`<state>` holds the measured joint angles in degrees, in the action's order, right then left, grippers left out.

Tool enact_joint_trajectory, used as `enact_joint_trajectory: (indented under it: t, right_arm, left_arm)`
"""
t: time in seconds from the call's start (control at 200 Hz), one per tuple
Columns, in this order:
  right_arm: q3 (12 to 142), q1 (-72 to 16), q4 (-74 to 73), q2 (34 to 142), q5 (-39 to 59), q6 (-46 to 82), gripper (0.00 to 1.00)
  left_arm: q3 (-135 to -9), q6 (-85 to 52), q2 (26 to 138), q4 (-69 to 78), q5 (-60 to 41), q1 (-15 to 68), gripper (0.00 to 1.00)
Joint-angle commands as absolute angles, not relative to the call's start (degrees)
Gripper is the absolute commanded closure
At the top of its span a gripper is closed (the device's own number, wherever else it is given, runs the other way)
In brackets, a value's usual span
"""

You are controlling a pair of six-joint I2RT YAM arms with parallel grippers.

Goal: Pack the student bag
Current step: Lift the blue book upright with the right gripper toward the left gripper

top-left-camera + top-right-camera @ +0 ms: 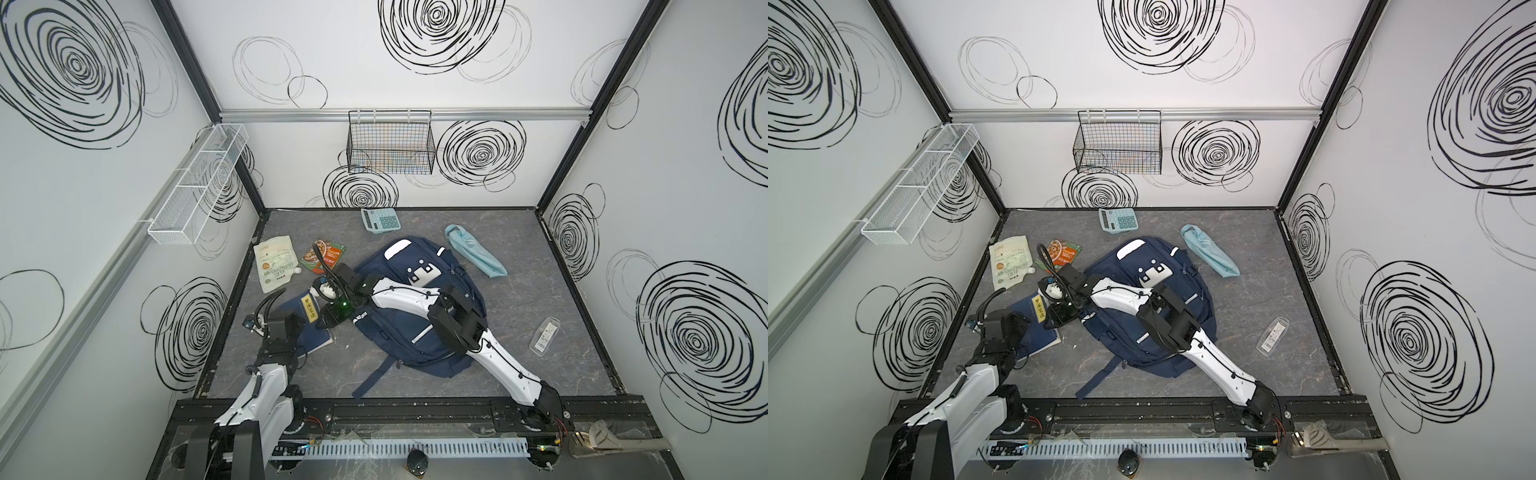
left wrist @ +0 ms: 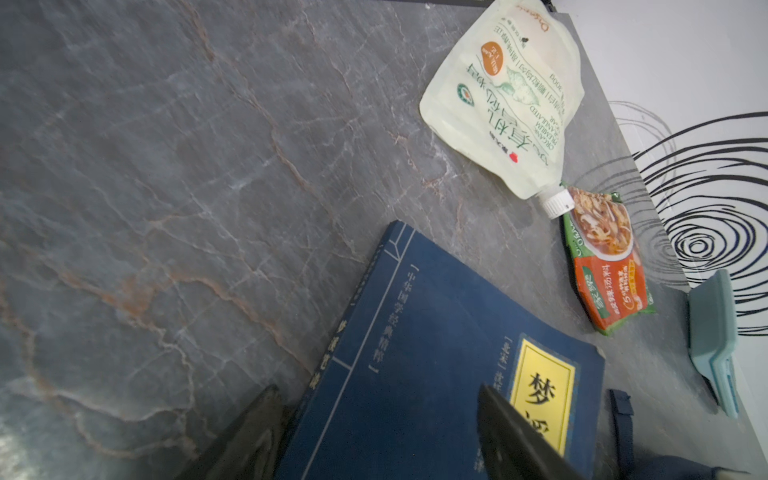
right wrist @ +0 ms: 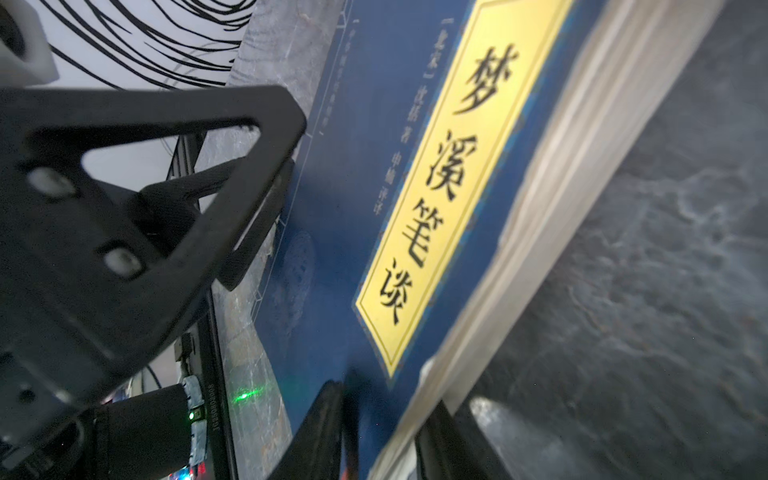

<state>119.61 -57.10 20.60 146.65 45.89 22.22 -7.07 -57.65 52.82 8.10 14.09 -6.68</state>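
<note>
white swirl-marked walls [image 1: 415,75]; grey marbled floor [image 1: 540,374]

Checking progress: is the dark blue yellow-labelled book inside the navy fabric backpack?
Out: the book lies on the grey marbled tabletop, beside the backpack.

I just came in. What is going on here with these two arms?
Both arms work on the blue book, which lies on the table left of the student bag. The right gripper reaches across the bag, its jaws on either side of the book's page edge; a firm grip is unclear. The left gripper hangs open over the spine side. The book is not yet in the bag.
</note>
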Motion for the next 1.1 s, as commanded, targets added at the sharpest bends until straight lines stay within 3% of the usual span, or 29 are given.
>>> enact_joint_trajectory:
  t: [0.0, 0.15, 0.305, 0.51, 0.565, 0.73, 0.961, 1.096]
  right_arm:
    - [118.9, -58.8, 16.6, 146.0, 54.9, 22.8, 0.63]
    - [118.9, -58.5, 16.2, 146.5, 54.9, 23.2, 0.63]
    - [118.9, -57.3, 16.3, 145.9, 52.3, 24.7, 0.75]
    - [118.0, -55.7, 19.8, 140.9, 47.6, 24.5, 0.85]
    - [116.9, -55.4, 19.6, 138.8, 47.2, 24.1, 0.94]
    - [110.3, -54.6, 15.8, 131.4, 46.9, 24.1, 1.00]
    - [94.9, -51.4, 5.3, 117.2, 48.2, 28.5, 1.00]
    - [85.6, -48.5, -2.9, 107.9, 48.8, 30.8, 1.00]
  left_arm:
    - [-5.0, -60.1, 54.1, 4.7, 1.9, -4.7, 0.22]
    - [-4.9, -60.1, 54.2, 5.0, 2.3, -4.7, 0.22]
    - [-6.2, -59.0, 55.0, 4.6, 2.2, -5.3, 0.23]
    - [-13.5, -53.9, 50.9, -1.8, 6.2, -5.6, 0.20]
    - [-16.4, -52.0, 49.4, -4.1, 8.1, -5.8, 0.17]
    - [-24.2, -43.9, 49.2, -6.4, 8.3, -6.7, 0.12]
    - [-34.6, -28.4, 49.0, -7.1, -2.0, -10.6, 0.06]
    - [-37.5, -29.1, 50.8, -3.5, -16.3, -10.8, 0.07]
